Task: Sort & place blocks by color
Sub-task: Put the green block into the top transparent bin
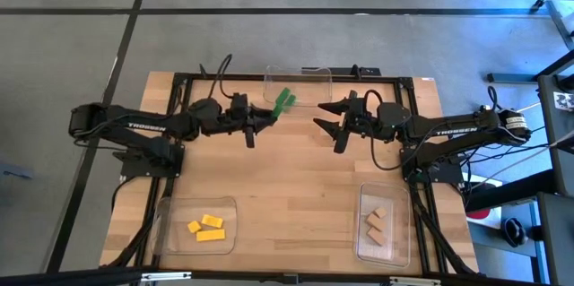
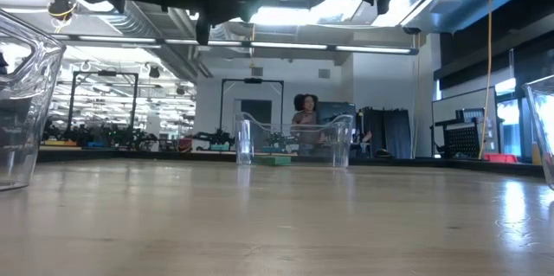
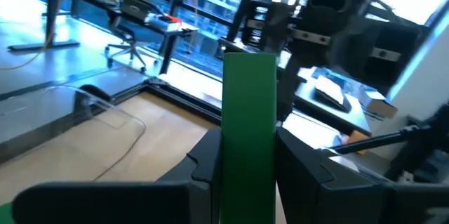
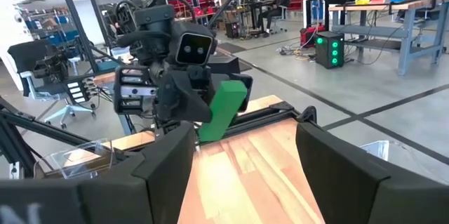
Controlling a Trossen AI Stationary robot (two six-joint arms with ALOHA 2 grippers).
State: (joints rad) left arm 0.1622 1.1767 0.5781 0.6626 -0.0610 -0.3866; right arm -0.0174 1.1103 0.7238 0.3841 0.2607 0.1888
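My left gripper (image 1: 266,116) is shut on a green bar block (image 1: 282,100), raised beside the near left corner of the clear far tray (image 1: 316,74). The left wrist view shows that block (image 3: 248,126) standing between my fingers; the right wrist view shows it (image 4: 223,109) too. Another green block (image 2: 275,161) lies on the floor of the far tray (image 2: 343,142). My right gripper (image 1: 330,123) hovers open near the table's middle, facing the left one, its fingers wide apart (image 4: 242,164). Yellow blocks (image 1: 208,227) lie in the near left tray, tan blocks (image 1: 377,224) in the near right tray. My left gripper pinches the green block between its two fingers (image 3: 208,159), on the block's long side faces at its rear part (image 3: 247,182). The fingers come nearly level from the table's left, slanting toward the far edge and lying along the block. Its free end (image 3: 249,66) sticks out past the fingertips, lifted clear.
The near left tray (image 1: 170,232) and near right tray (image 1: 361,232) sit at the table's near corners, with bare wood (image 1: 287,196) between them. A black frame (image 1: 179,78) borders the table. A person (image 2: 305,113) stands far beyond the table.
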